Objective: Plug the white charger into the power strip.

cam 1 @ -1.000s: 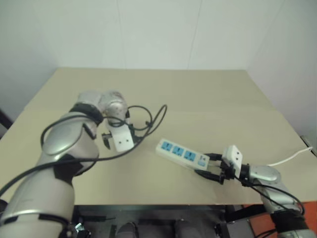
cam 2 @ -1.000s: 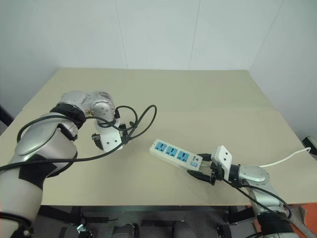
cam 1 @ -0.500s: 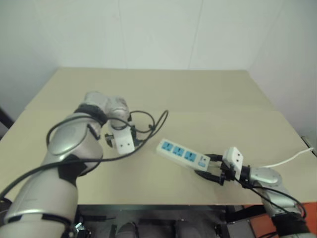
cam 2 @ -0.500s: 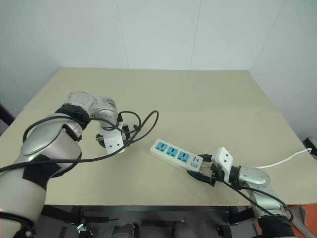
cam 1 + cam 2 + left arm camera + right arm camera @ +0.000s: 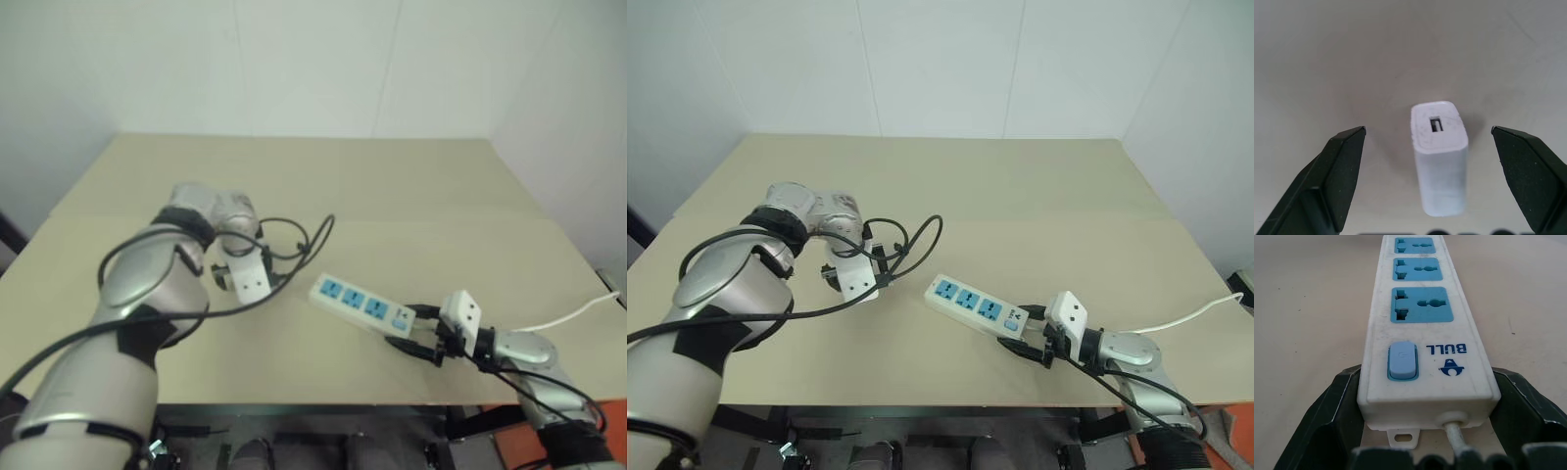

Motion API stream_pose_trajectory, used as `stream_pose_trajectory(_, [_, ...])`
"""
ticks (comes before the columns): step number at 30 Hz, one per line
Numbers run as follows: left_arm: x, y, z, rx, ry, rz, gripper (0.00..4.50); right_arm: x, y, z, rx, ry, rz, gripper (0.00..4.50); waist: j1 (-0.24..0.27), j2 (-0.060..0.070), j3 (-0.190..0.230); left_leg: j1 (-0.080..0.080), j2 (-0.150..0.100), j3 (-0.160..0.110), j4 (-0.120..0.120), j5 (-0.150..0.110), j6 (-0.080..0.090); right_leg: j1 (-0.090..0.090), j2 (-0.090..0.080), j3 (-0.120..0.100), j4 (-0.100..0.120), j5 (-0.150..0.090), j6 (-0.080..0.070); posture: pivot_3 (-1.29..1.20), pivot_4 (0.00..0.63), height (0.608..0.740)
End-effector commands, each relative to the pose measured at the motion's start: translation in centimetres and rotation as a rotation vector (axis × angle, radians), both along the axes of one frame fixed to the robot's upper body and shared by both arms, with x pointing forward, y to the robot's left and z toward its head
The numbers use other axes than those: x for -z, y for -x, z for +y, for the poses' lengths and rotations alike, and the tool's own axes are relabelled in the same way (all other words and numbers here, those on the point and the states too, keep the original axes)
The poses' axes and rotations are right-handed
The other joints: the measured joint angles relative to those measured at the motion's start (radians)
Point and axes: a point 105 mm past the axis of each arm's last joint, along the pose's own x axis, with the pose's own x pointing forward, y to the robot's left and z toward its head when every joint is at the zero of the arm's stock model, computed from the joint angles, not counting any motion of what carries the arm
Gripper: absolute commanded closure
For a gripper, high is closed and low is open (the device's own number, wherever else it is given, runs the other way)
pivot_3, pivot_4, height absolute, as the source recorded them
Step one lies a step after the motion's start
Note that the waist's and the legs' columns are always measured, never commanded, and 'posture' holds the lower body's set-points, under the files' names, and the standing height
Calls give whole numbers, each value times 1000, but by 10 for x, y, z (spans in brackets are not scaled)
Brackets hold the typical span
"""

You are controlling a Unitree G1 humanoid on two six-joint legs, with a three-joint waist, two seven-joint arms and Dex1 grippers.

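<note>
Left gripper [image 5: 1427,142] newly astride white charger [image 5: 1440,164]

White power strip [image 5: 1427,333] with three blue socket faces, pale-blue switch [image 5: 1401,361]; plain white charger [image 5: 1440,155]; beige desk [image 5: 1038,196].

This looks like a robot test room or lab rather than a home. A plain beige table [image 5: 1019,186] stands in a corner formed by bare white panelled walls [image 5: 940,69] at the far side and on the right, with no decoration. The table carries just a small white charger and a white power strip [image 5: 972,305] with blue socket faces, its thin white cord [image 5: 1195,315] trailing off the right edge, a sparse set-up staged for trials.
</note>
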Motion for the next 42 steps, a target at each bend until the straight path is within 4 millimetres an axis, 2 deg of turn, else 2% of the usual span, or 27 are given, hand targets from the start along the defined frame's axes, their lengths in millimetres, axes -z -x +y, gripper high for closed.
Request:
stream_pose_trajectory(1, [-3, -1, 0, -32, 20, -3, 0, 8, 5, 2, -13, 21, 26, 1073, 0, 0, 0, 0, 0, 0, 0, 0, 0, 0, 0, 0, 0, 0, 0, 0, 150, 740])
stream_pose_trajectory(4, [-3, 1, -1, -65, 32, 23, 0, 8, 5, 2, -12, 23, 27, 1073, 0, 0, 0, 0, 0, 0, 0, 0, 0, 0, 0, 0, 1, 0, 0, 0, 150, 740])
stream_pose_trajectory(7, [-3, 3, 0, -67, 28, 37, 604, 8, 4, 1, -9, 21, 28, 1073, 0, 0, 0, 0, 0, 0, 0, 0, 0, 0, 0, 0, 1, 0, 0, 0, 150, 740])
stream_pose_trajectory(11, [-3, 8, -5, -82, 58, 90, 1861, 8, 5, 1, -5, 20, 30, 1073, 0, 0, 0, 0, 0, 0, 0, 0, 0, 0, 0, 0, 1, 0, 0, 0, 150, 740])
stream_pose_trajectory(16, [-1, 6, -5, -77, 48, 70, 3536, 7, 4, 0, -2, 22, 27, 1073, 0, 0, 0, 0, 0, 0, 1, 0, 0, 0, 0, 0, 2, 0, 0, 0, 150, 740])
stream_pose_trajectory(24, [-2, 1, -2, -77, 40, 27, 3549, 6, 2, 1, -1, 24, 20, 1073, 2, 0, 0, 2, 0, 0, 2, 0, 0, 2, 0, 0, 4, 0, 0, 0, 150, 740])
stream_pose_trajectory(27, [-9, -1, -7, -86, 100, 10, 3549, 6, 1, 0, -1, 24, 19, 1073, 2, 0, 0, 3, 0, 0, 2, 0, 0, 2, 0, 0, 4, 0, 0, 0, 150, 740])
stream_pose_trajectory(30, [-33, 0, -22, -118, 230, 32, 3549, 6, 0, 0, -5, 28, 20, 1073, 2, 0, 0, 2, 0, 0, 2, 0, 0, 1, 0, 0, 4, 0, 0, 0, 150, 740])
stream_pose_trajectory(33, [-68, 6, -39, -133, 412, 93, 3549, 3, -2, 0, -17, 32, 17, 1073, -1, 0, 0, 1, 0, 0, 2, 0, 0, 1, 0, 0, 4, 0, 0, 0, 150, 740])
stream_pose_trajectory(37, [-107, 7, -46, -158, 641, 96, 3549, -3, -6, 4, -56, 35, -1, 1073, -8, 0, 0, 1, 0, 0, 2, 0, 0, 1, 0, 0, 4, 0, 0, 0, 150, 740])
stream_pose_trajectory(42, [-139, 7, -58, -267, 1089, 255, 3549, -12, -21, 15, -156, 48, -11, 1073, -16, 0, 0, 3, 0, 0, 3, 0, 0, 1, 0, 0, 7, 0, 0, 0, 150, 740])
